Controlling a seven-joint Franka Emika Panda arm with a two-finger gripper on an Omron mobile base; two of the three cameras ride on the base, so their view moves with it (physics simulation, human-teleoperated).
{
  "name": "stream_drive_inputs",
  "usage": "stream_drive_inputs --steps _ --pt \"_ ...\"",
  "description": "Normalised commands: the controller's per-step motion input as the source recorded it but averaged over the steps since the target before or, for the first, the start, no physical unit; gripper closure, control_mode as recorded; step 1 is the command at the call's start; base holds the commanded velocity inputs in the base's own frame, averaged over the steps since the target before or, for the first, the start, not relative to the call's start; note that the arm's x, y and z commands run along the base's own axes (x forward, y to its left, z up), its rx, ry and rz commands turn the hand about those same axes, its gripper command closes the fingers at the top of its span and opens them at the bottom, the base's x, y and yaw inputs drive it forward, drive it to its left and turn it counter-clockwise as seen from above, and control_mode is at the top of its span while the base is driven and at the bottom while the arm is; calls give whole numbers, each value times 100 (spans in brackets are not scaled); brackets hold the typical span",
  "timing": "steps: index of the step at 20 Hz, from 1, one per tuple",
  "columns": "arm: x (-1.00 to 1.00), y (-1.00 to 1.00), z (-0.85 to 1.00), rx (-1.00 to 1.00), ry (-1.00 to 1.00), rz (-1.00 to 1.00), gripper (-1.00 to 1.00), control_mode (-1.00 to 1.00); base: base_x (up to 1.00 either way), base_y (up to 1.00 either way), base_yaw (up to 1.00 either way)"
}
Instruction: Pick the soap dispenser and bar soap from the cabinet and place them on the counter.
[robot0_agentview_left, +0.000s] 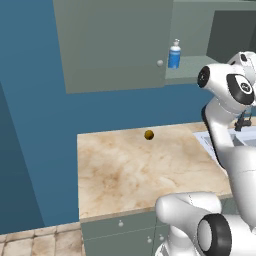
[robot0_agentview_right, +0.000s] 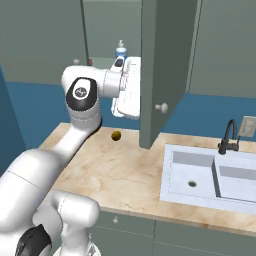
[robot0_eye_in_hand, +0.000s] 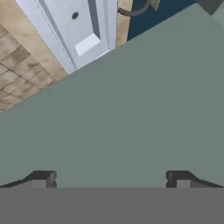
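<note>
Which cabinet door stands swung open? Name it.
The cabinet door with the round knob, swung out edge-on above the counter beside the sink; the others lie flat.

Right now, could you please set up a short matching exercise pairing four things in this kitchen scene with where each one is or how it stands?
Things:
1. soap dispenser
2. dark-yellow ball
3. black faucet
4. gripper

Places or states:
A. at the back of the sink
B. on the cabinet shelf
C. jaws wide open, facing a grey-green door
D. on the counter, near the wall

Pairs: 1-B, 2-D, 3-A, 4-C
</note>
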Motion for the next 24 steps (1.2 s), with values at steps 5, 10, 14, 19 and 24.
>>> stream_drive_inputs --steps 5,10,14,19,24 --pt "0 -39 0 0 1 0 -100 -100 0 0 0" --pt "3 -30 -2 1 4 0 -100 -100 0 0 0" --pt "12 -28 -8 5 6 2 -100 -100 0 0 0" --pt "13 -21 -8 2 4 2 -100 -100 0 0 0" --pt "12 -14 -5 0 4 1 -100 -100 0 0 0"
